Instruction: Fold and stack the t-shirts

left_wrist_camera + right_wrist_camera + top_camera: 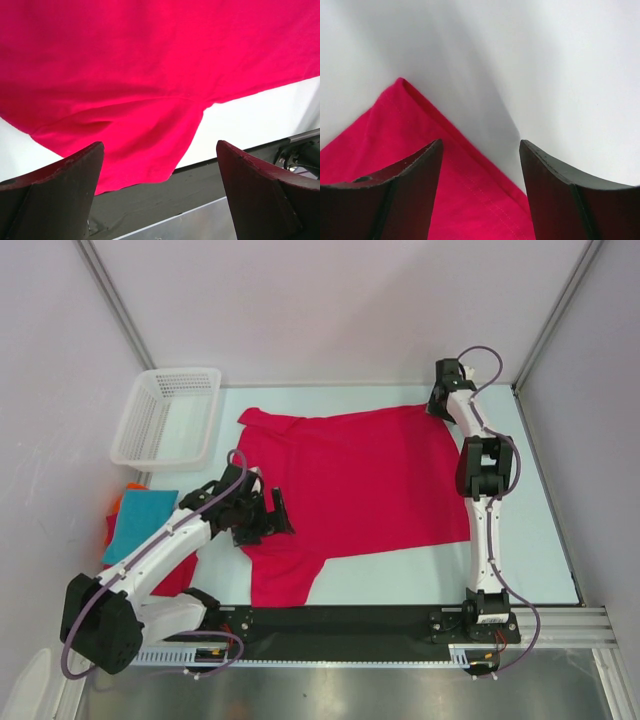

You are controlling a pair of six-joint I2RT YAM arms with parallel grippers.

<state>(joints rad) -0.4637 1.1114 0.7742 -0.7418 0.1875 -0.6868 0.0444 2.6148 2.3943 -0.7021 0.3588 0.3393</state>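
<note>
A large crimson-red t-shirt (360,480) lies spread flat across the table. One sleeve (280,575) reaches toward the near edge. My left gripper (265,520) hovers open over the shirt's left side; in the left wrist view the sleeve (145,155) hangs between its wide-apart fingers (75,180). My right gripper (437,408) is at the shirt's far right corner, open. In the right wrist view its fingers straddle the stitched hem (470,170) just short of the corner (400,85). Folded teal (140,520), orange (118,502) and red (180,580) t-shirts sit at the left edge.
A white mesh basket (168,415) stands at the far left corner. A black strip and metal rail (350,625) run along the near edge between the arm bases. Pale walls close in the back and both sides.
</note>
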